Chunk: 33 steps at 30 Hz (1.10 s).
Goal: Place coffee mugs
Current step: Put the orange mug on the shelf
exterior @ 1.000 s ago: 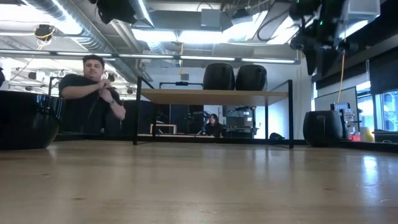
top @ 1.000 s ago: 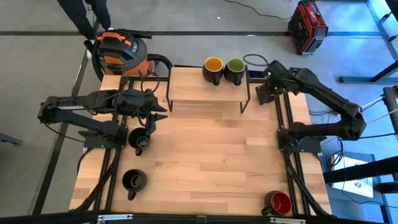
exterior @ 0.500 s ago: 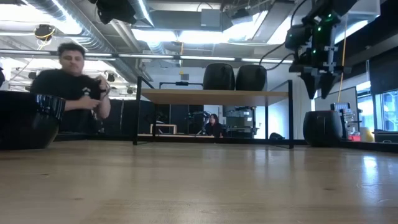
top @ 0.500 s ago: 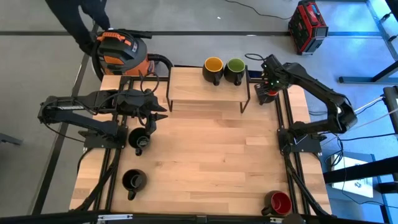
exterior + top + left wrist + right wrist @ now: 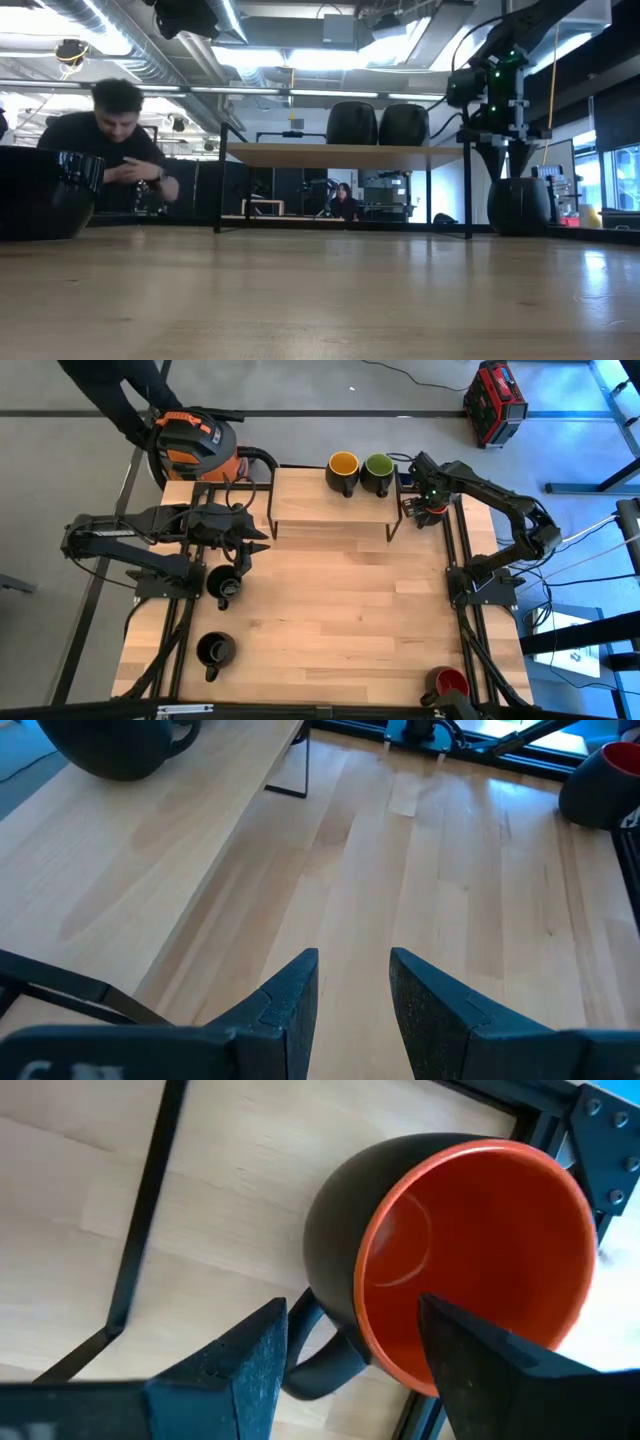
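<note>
Your mugs all sit upright with nothing in them that you can see. On the raised shelf [image 5: 335, 508] at the top centre of the high view stand the yellow-orange mug [image 5: 343, 468] and the green mug [image 5: 378, 468], just beside each other. A red mug [image 5: 470, 1250] sits at the table's upper right edge, just right of the shelf's leg; another red mug [image 5: 448, 686] is at the lower right corner. Two black mugs wait on the left side — one [image 5: 222, 582] at mid height, one [image 5: 214, 651] below it.

Your right gripper [image 5: 350, 1345] hangs directly over the upper red mug, jaws spread wide and grasping nothing; the mug's handle lies between the fingers in the right wrist view, its rim partly under one finger. Whether they touch it, you cannot tell.

Your left gripper [image 5: 352, 985] waits near the shelf's left leg, jaws parted and holding nothing, above bare wood.

The middle of the table [image 5: 340, 620] is open — room is tight only between the shelf leg and the right rail.
</note>
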Available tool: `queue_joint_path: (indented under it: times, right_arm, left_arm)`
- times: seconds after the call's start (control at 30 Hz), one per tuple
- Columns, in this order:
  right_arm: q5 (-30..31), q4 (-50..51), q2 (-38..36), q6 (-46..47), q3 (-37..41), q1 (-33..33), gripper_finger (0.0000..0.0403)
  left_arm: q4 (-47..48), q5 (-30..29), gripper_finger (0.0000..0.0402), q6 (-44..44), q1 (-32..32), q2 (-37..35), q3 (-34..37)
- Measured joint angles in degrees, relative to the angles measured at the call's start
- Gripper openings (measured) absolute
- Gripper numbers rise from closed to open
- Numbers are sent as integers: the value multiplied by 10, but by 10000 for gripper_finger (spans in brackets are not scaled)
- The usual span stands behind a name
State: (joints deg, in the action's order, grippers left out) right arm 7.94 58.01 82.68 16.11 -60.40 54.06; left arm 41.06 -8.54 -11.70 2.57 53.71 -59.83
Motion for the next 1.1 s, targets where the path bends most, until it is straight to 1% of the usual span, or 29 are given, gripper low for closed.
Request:
queue_joint_path:
  times: [0.2, 0.3, 0.47, 0.73, 0.8, 0.9, 1.0, 1.1]
  right_arm:
    - [0, -10, 25, -1, 0, 0, 212]
    - [0, -11, 38, -6, 0, 0, 193]
    - [0, -10, 51, -16, 0, 0, 126]
    - [-5, -6, 51, -44, 1, 0, 14]
    - [1, -12, 50, -48, 1, 0, 8]
    - [-8, -4, 48, -49, 1, 0, 12]
    - [-17, 13, 28, -54, -4, -1, 6]
    - [-19, 53, -1, -56, -25, -3, 8]
  left_arm:
    - [0, 0, 120, 0, 0, 0, 0]
    - [0, 0, 120, 0, 0, 0, 0]
    - [0, 0, 120, 0, 0, 0, 0]
    - [0, 0, 120, 0, 0, 0, 0]
    - [0, 0, 120, 0, 0, 0, 0]
    - [0, 0, 120, 0, 0, 0, 0]
    - [0, 0, 120, 0, 0, 0, 0]
    - [0, 0, 120, 0, 0, 0, 0]
